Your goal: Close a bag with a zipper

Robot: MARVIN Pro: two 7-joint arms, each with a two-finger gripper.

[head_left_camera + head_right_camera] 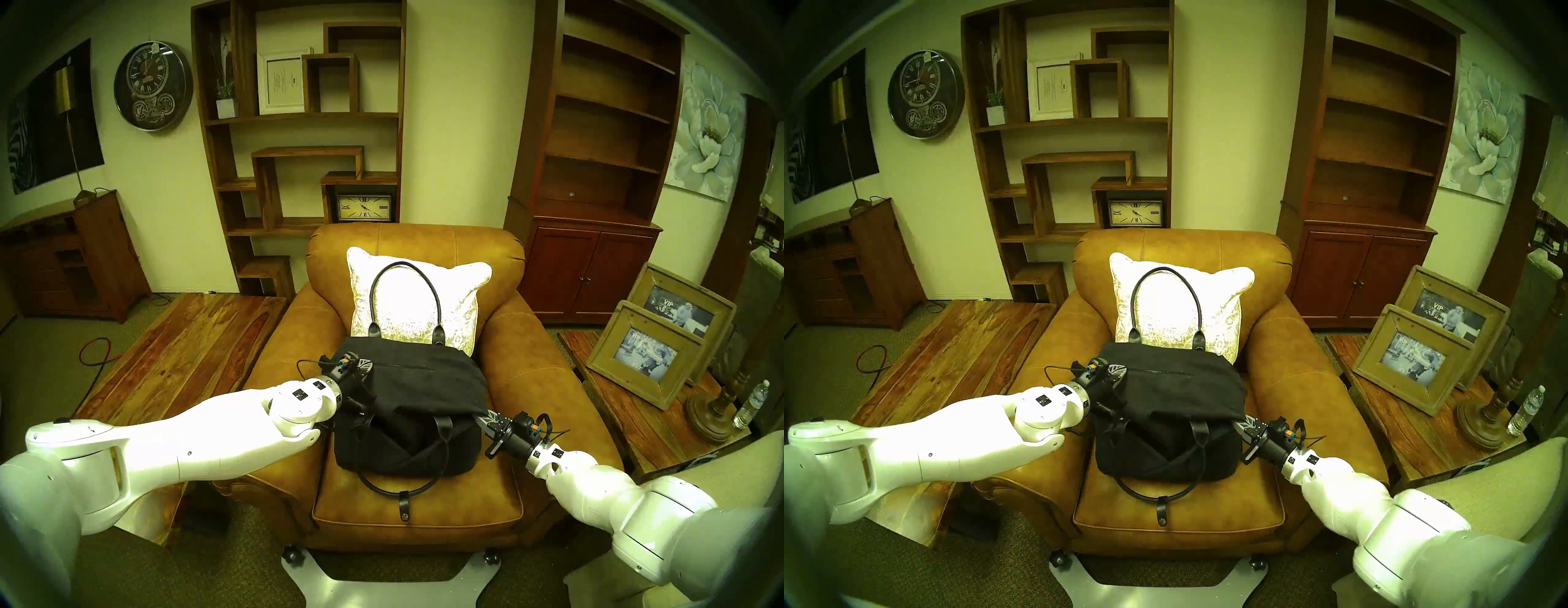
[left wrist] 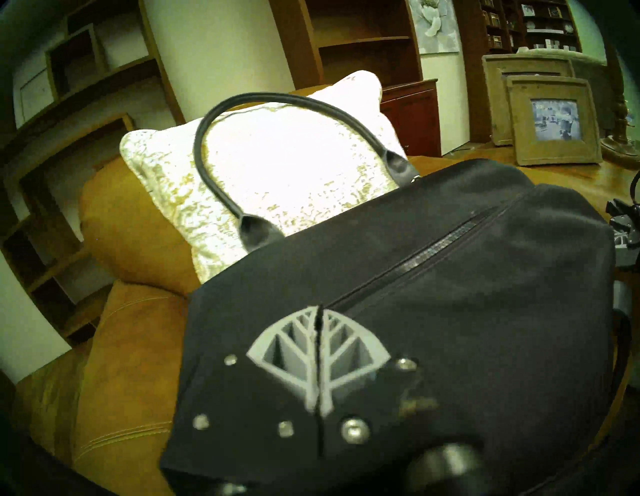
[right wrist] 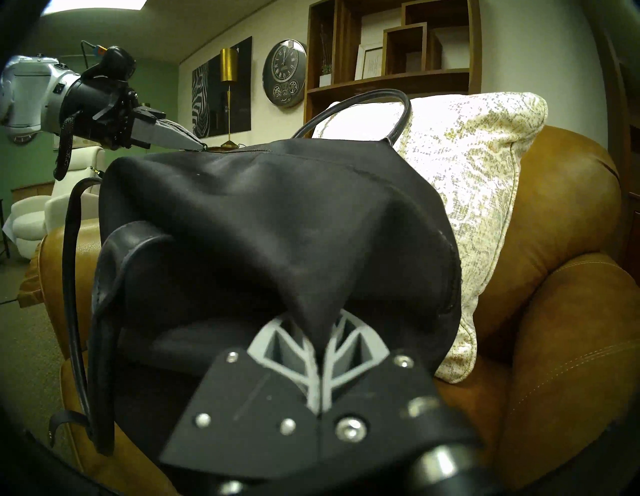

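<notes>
Right claw clamped on bag (image 1: 424,382) end, left shut at zipper.

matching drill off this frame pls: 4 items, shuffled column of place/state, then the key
Items:
1. right gripper
2. left gripper
3. white cushion
4. rear handle

Place or state:
A. leans on the armchair backrest, behind the bag
B. shut, tips at the zipper's near end
C. stands up in an arch in front of the cushion
D. shut on a pinch of canvas at the bag's end

Pairs: 1-D, 2-B, 3-A, 4-C
</notes>
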